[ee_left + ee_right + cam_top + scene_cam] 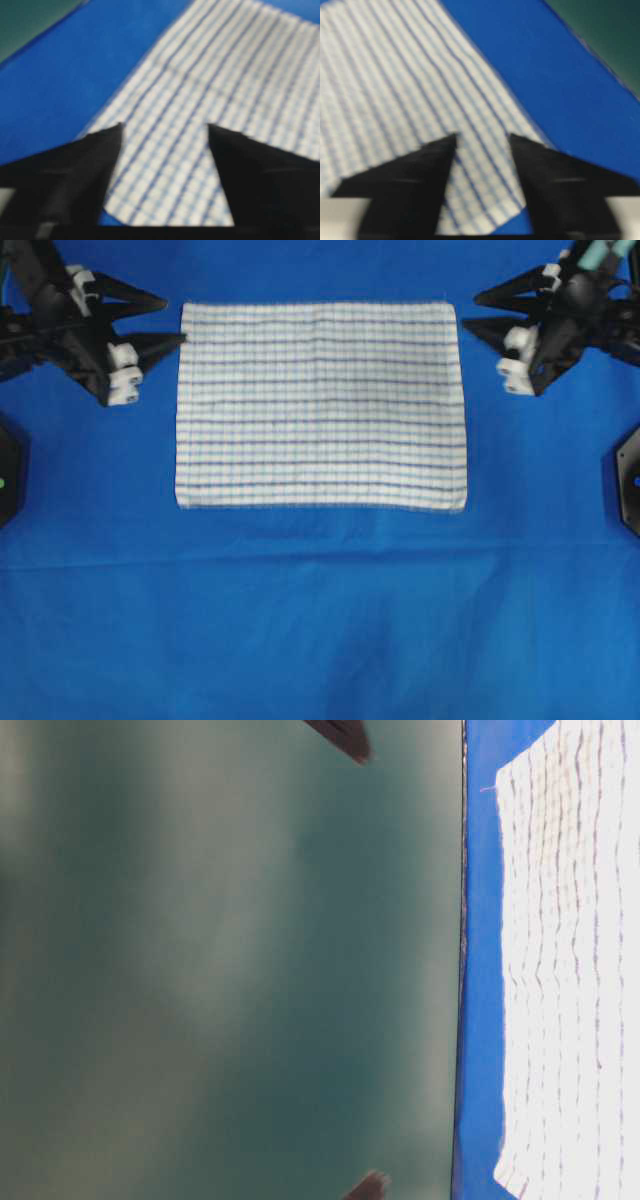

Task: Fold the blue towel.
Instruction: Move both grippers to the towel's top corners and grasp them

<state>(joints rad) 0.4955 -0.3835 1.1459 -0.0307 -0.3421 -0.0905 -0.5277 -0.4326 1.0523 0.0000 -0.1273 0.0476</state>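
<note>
Lying flat and fully spread, the blue towel (321, 406) sits in the upper middle of the desk, on the plain blue table cloth (320, 620) that covers the surface. White weave, thin light-blue checks, darker navy stripes running across its width; edges pale and slightly frayed. No fold in it yet.

Left gripper (176, 321) at the towel's upper left corner, fingers spread apart, nothing between them. Lower fingertip appears to reach the towel's left edge; contact cannot be told from overhead. Left wrist view: both dark fingers (75, 170) frame the towel's near corner, cloth showing in the gap.

Right gripper (469, 312) just beside the upper right corner, also spread wide and empty, tips a little apart from the towel's edge. Right wrist view: fingers (415, 175) over the corner, checks showing between them.

Table-level view is turned sideways; towel bright at the right, two dark fingertips at top and bottom.
</note>
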